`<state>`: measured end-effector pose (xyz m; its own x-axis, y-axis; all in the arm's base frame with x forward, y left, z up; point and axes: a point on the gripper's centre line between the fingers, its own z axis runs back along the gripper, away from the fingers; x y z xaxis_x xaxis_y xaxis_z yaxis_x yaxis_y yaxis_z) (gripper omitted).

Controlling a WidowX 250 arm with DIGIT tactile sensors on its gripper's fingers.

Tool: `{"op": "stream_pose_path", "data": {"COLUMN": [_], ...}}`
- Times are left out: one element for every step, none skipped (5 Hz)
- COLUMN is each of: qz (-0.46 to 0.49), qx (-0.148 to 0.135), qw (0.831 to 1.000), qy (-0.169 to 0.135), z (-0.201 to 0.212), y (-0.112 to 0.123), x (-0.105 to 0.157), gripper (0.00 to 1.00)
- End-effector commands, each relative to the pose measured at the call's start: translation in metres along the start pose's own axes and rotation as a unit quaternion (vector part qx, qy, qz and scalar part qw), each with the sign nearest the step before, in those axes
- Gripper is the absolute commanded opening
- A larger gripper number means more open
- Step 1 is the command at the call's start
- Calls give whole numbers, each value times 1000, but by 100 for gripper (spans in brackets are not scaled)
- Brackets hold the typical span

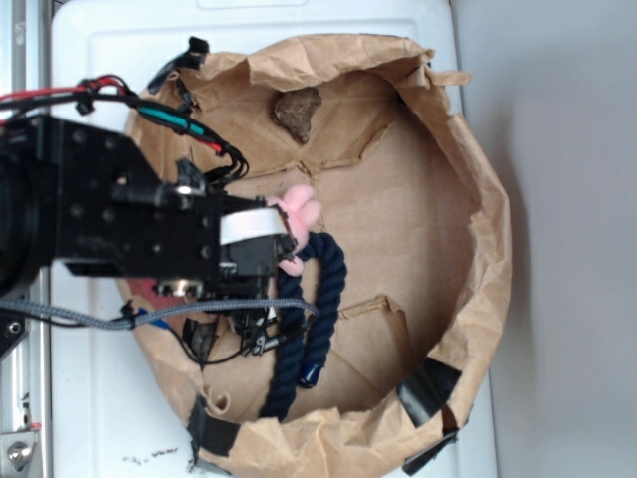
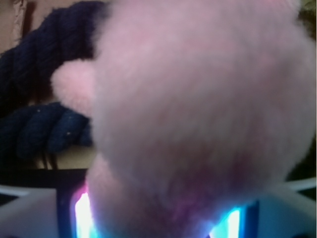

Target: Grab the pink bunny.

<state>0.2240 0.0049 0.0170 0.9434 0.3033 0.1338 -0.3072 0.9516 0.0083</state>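
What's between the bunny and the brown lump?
Only bare brown paper, in the exterior view: bunny by the gripper, lump apart from it near the bag's rim.

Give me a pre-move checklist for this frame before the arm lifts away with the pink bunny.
1. Gripper is at the pink bunny: ok, the plush fills the wrist view.
2. Grip closed firmly on the plush: cannot tell, the fingertips are hidden.
3. Navy rope free of the grip: cannot tell; it lies touching the bunny.
4. Brown lump out of the way: ok, it sits apart near the far wall.
5. Paper wall clear of the arm: ok on the far side.
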Motion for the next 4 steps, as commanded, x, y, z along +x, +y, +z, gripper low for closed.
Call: {"op": "stream_pose_path", "data": {"qz": [18, 45, 68, 71], "qx": [-36, -66, -61, -65], "qw": [999, 997, 996, 995], "qy": [0, 0, -13, -27], "z": [48, 92, 122, 133], "y": [5, 4, 3, 4], "x": [5, 18, 25, 28], "gripper": [0, 0, 0, 0]}}
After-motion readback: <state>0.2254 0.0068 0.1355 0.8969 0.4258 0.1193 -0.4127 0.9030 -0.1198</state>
